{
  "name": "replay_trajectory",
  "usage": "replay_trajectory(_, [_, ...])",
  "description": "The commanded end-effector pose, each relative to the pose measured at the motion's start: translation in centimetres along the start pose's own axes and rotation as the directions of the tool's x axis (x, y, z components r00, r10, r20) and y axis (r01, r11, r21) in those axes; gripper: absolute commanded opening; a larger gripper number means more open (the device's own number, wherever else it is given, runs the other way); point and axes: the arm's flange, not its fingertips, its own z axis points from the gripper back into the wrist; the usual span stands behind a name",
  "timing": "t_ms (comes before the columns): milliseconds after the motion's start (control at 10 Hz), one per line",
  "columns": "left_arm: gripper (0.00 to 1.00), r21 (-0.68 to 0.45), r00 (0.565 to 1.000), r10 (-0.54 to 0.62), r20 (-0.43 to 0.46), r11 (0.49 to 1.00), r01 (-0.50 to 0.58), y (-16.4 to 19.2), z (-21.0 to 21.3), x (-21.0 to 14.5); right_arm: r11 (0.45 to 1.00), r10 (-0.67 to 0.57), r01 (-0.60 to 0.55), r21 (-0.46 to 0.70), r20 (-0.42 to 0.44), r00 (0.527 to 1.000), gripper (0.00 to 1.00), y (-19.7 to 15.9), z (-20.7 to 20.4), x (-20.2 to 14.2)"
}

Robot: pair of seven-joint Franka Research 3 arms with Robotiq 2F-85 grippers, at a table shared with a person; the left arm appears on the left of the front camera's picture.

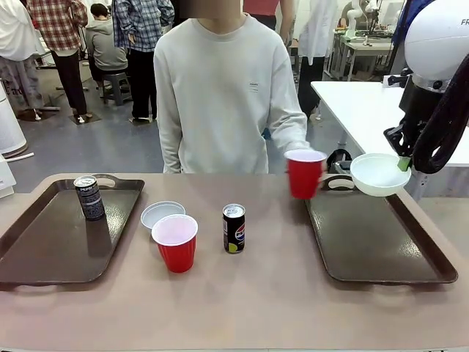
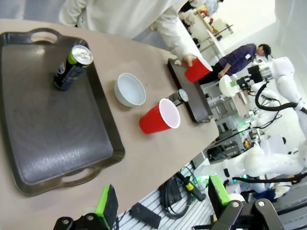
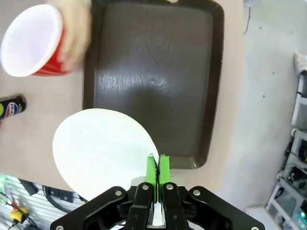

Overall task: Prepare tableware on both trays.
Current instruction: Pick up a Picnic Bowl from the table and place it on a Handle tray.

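The right arm (image 1: 440, 37) has a smooth, rounded white shell with dark letters at its edge. Below the shell its wrist is black, and a thick black cable (image 1: 447, 121) hangs beside it. The right gripper (image 3: 157, 163) is black, with silver screws on its links and bright green pads (image 3: 150, 170). The left gripper (image 2: 160, 191) matches it, with black links, round pivots and green pads. The person wears a cream long-sleeved sweatshirt (image 1: 227, 95) with a small dark mark on the chest.

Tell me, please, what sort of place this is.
Likely a robotics lab: a white robot arm holds a bowl at the table, a white workbench stands behind, and several people stand about.
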Motion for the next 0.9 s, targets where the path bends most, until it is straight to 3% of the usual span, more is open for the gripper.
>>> replay_trajectory(0, [1.0, -0.019, 1.0, -0.021, 0.013, 1.0, 0.021, 0.1, 0.1, 0.0, 1.0, -0.007, 0.007, 0.001, -0.004, 1.0, 0.03, -0.4, -0.1, 0.1])
replay_trajectory(100, [1.0, -0.019, 1.0, -0.021, 0.013, 1.0, 0.021, 0.1, 0.1, 0.0, 0.994, 0.074, -0.079, -0.079, -0.056, 0.996, 0.03, 1.6, -0.4, -5.6])
replay_trajectory(200, [1.0, -0.019, 1.0, -0.021, 0.013, 1.0, 0.021, 0.1, 0.1, 0.0, 0.984, 0.119, -0.115, -0.135, 0.021, 0.993, 0.03, 0.9, 0.2, -10.2])
replay_trajectory(300, [1.0, -0.019, 1.0, -0.021, 0.013, 1.0, 0.021, 0.1, 0.1, 0.0, 0.989, 0.069, -0.064, -0.133, 0.032, 0.997, 0.03, 0.0, 0.5, -11.1])
replay_trajectory(800, [1.0, -0.019, 1.0, -0.021, 0.013, 1.0, 0.021, 0.1, 0.1, 0.0, 0.995, -0.019, 0.012, -0.099, -0.069, 0.997, 0.03, -1.1, -1.0, -7.9])
